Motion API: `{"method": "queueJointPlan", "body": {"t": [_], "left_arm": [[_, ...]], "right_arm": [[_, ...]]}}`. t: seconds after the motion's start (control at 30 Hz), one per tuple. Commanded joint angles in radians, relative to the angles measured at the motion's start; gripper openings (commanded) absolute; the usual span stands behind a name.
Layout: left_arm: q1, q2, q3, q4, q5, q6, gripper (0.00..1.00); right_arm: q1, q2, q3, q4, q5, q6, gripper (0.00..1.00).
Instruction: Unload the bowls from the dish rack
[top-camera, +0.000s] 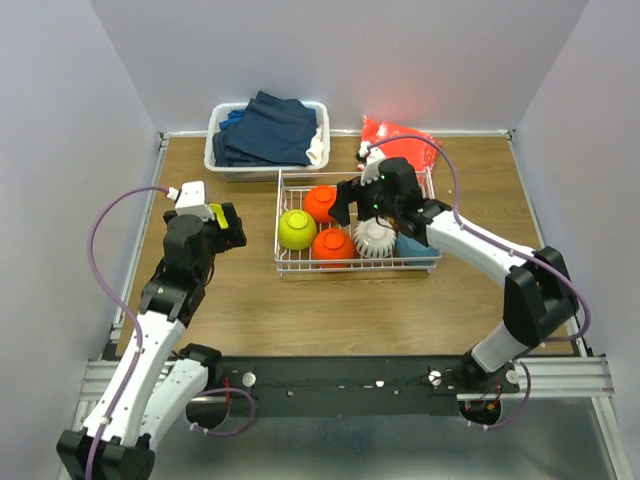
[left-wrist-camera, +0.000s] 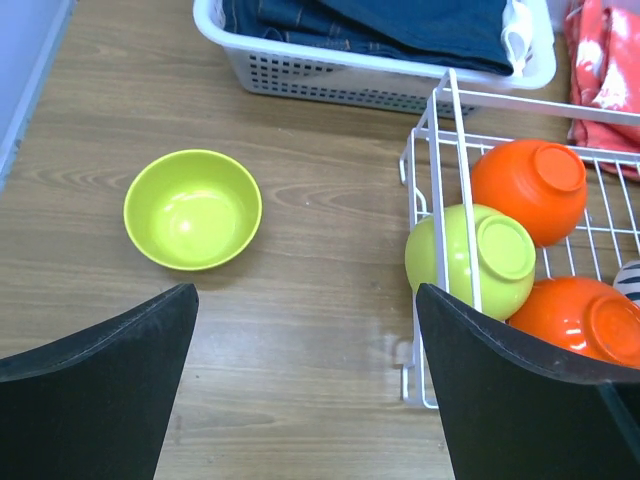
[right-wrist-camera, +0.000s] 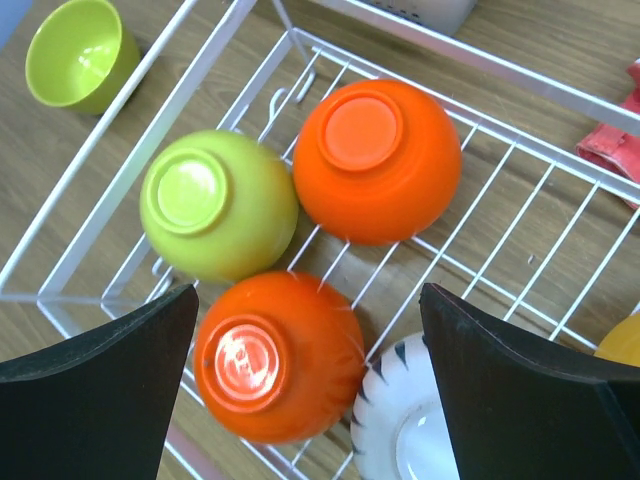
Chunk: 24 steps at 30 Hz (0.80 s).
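The white wire dish rack (top-camera: 355, 271) sits mid-table. It holds an upturned lime green bowl (top-camera: 297, 229), two upturned red-orange bowls (top-camera: 320, 202) (top-camera: 332, 246), a white striped bowl (top-camera: 374, 240) and a teal blue bowl (top-camera: 412, 248). A yellow-orange bowl (right-wrist-camera: 624, 346) shows only as a sliver at the right wrist view's edge. A second lime green bowl (left-wrist-camera: 192, 208) stands upright on the table left of the rack. My left gripper (left-wrist-camera: 305, 300) is open and empty above the table between that bowl and the rack. My right gripper (right-wrist-camera: 308, 300) is open and empty above the rack beside the far red-orange bowl (right-wrist-camera: 275, 355).
A white plastic tub of dark blue clothes (top-camera: 265, 135) stands behind the rack at the back left. A red-orange cloth (top-camera: 395, 135) lies at the back right. Grey walls close the table on three sides.
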Motion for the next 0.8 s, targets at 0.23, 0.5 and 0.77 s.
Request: {"method": "queueJointPlan", "body": {"t": [0.23, 0.5, 0.77], "left_arm": [[-0.056, -0.129, -0.049, 0.064, -0.040, 0.012, 0.99], [-0.077, -0.144, -0.050, 0.064, -0.066, 0.015, 0.99], [-0.077, -0.130, -0.049, 0.061, -0.057, 0.010, 0.99]], "right_arm": [[-0.017, 0.230, 0.173, 0.046, 0.023, 0.337, 1.00], [-0.083, 0.308, 0.152, 0.169, 0.017, 0.488, 1.00], [-0.116, 0.388, 0.144, 0.259, -0.044, 0.531, 1.00]]}}
